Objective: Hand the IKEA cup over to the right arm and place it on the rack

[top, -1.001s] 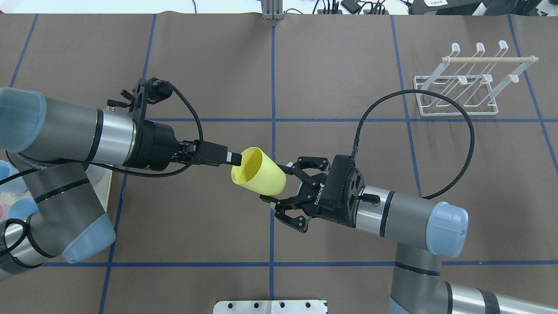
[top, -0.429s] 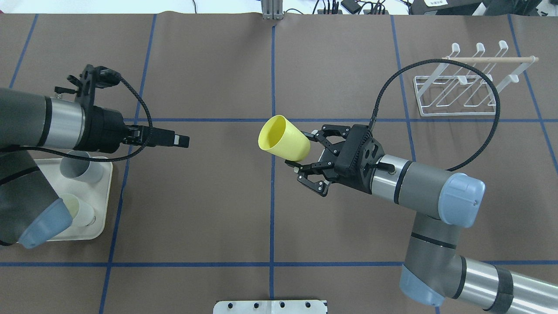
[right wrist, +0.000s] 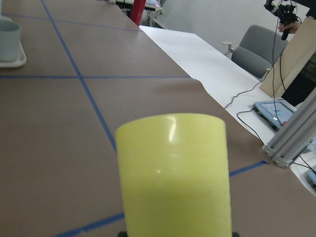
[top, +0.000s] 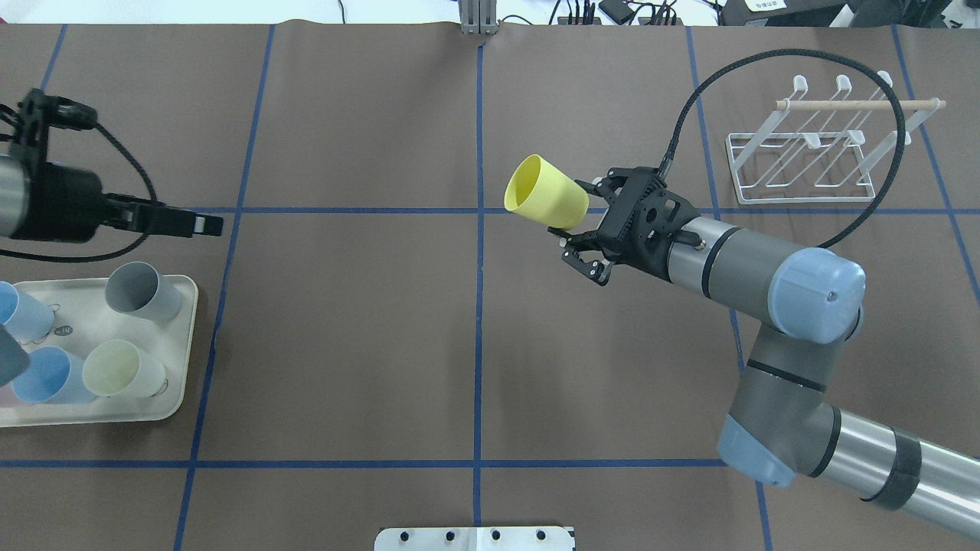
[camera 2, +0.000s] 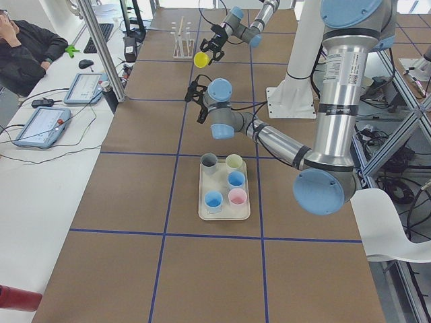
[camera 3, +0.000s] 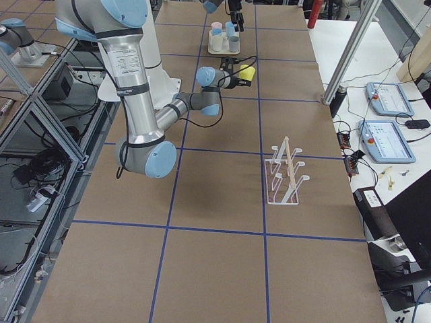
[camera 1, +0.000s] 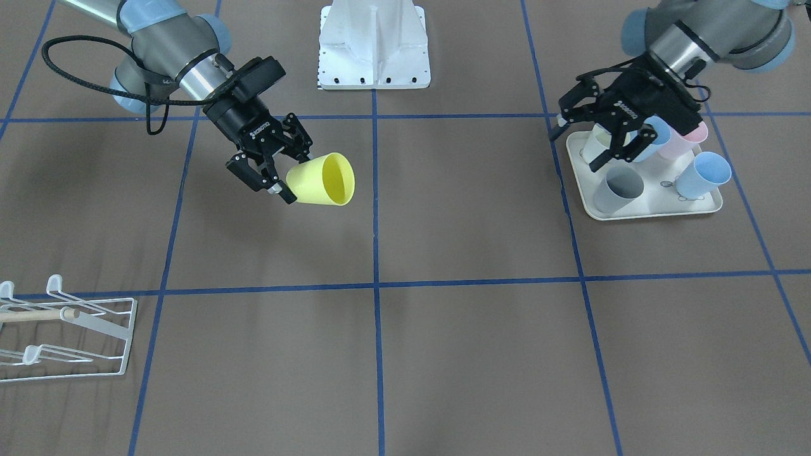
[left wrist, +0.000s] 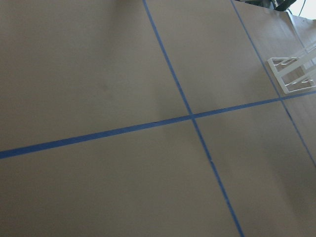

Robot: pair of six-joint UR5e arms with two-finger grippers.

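tabletop [top: 344,344]: brown, gridded with blue tape [top: 478,344] | desk [camera 2: 27,202]: white, alongside tabletop, bearing two tablets [camera 2: 42,125] | seating: grey chair [right wrist: 254,54] beyond desk; white chair [camera 2: 392,229] on opposite side | post [camera 3: 350,50]: aluminium, at desk edge | light: even, shadows soft

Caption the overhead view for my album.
Right gripper holds the yellow cup on its side, between the cup tray and the rack.

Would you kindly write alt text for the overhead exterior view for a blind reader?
The right gripper holds a yellow cup on its side above the table, short of the white wire rack. The left gripper hovers empty near a tray of cups.
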